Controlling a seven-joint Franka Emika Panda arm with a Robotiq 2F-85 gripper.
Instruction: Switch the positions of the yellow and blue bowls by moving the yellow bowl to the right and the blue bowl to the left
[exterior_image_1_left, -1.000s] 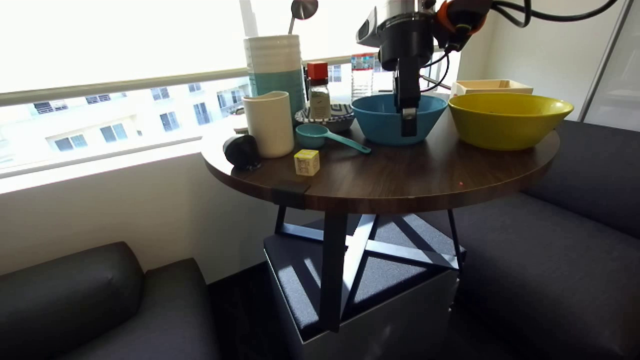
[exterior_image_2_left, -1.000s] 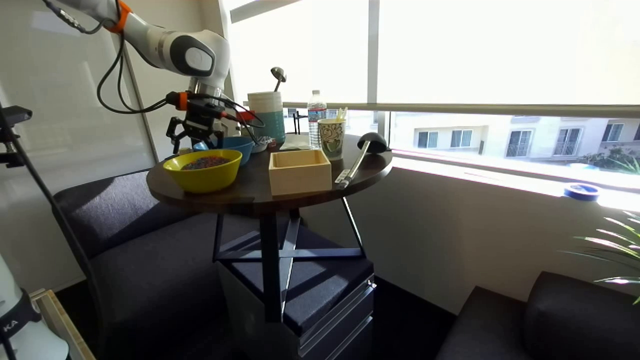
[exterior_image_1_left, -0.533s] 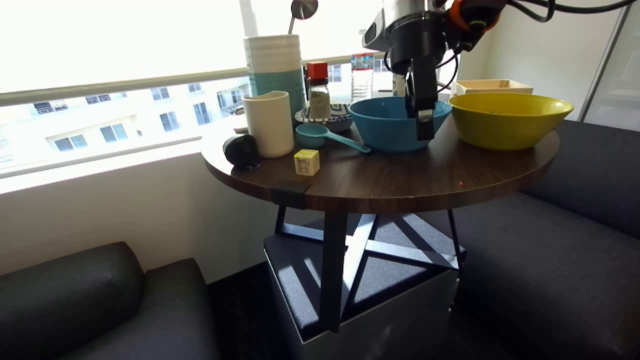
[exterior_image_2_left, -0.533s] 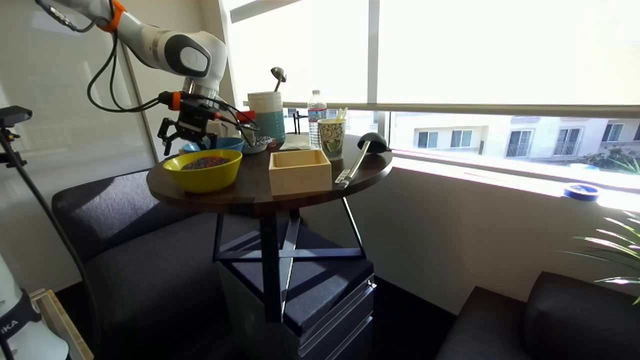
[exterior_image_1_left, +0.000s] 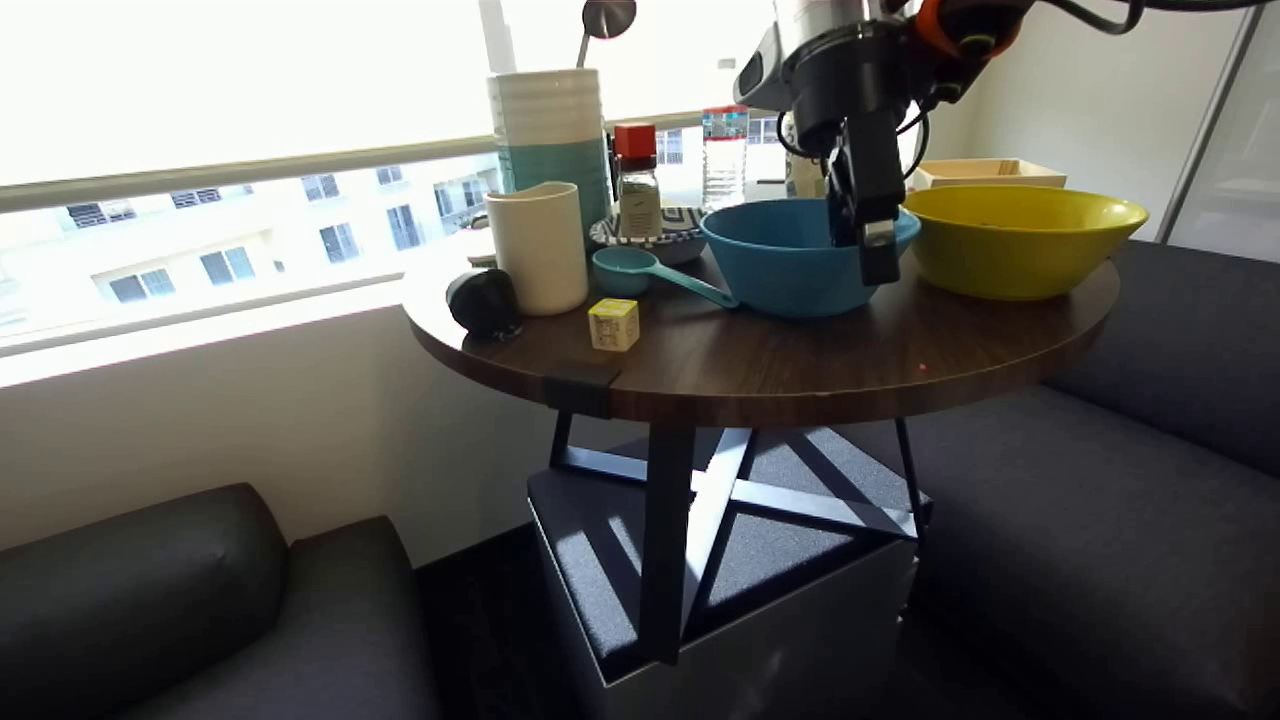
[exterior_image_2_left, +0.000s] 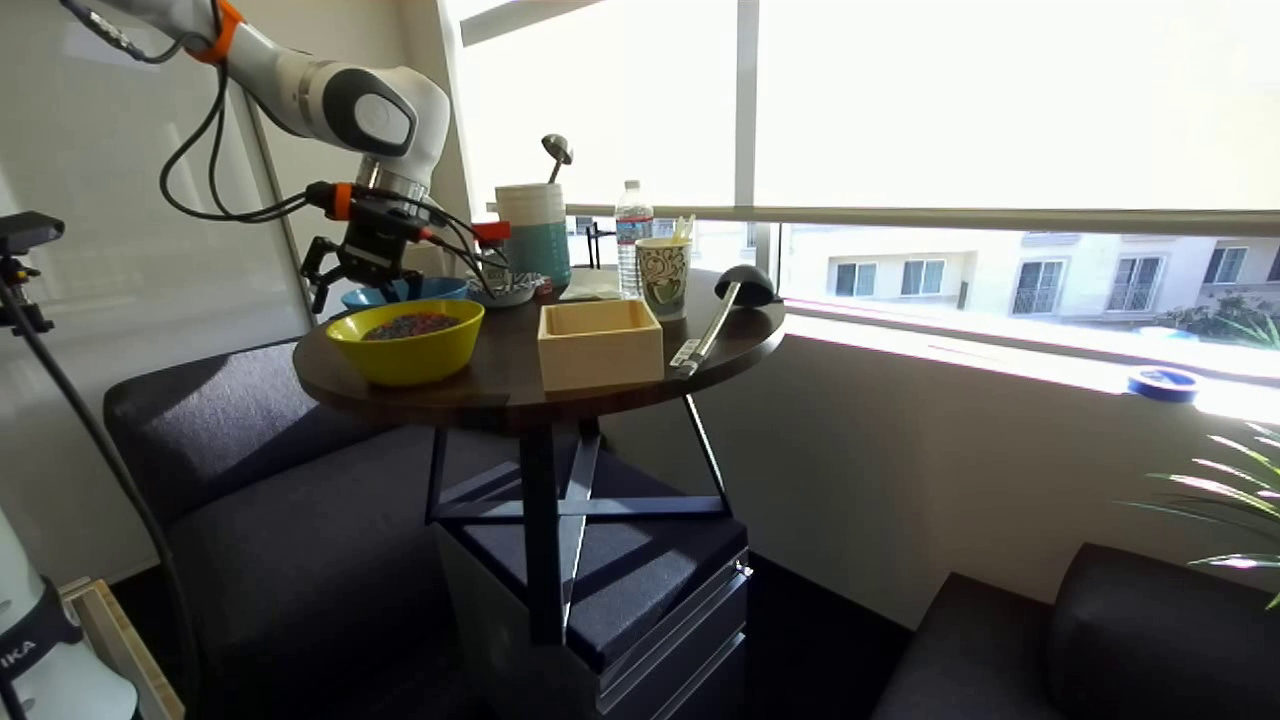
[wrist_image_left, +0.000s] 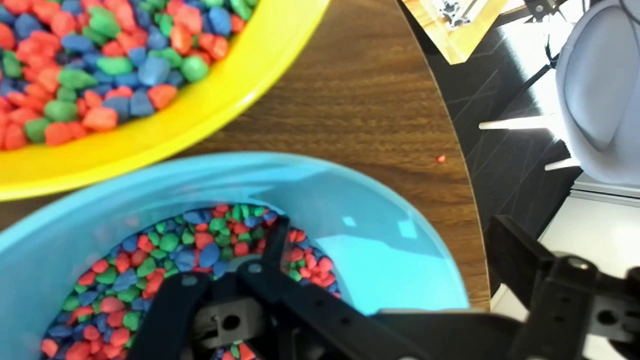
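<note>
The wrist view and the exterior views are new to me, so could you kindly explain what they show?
This is a robot arm with a two-fingered gripper. Both exterior views look across the round table; the wrist view looks down from the arm itself. A blue bowl and a yellow bowl, both containing small coloured pieces, share the table with a scoop, bottle, wooden box and more. Nothing looks clamped: the gripper stands open, one finger inside the blue bowl, one outside.

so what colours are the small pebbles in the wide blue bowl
Small red, green and blue pebbles, clearest in the wrist view.
</note>
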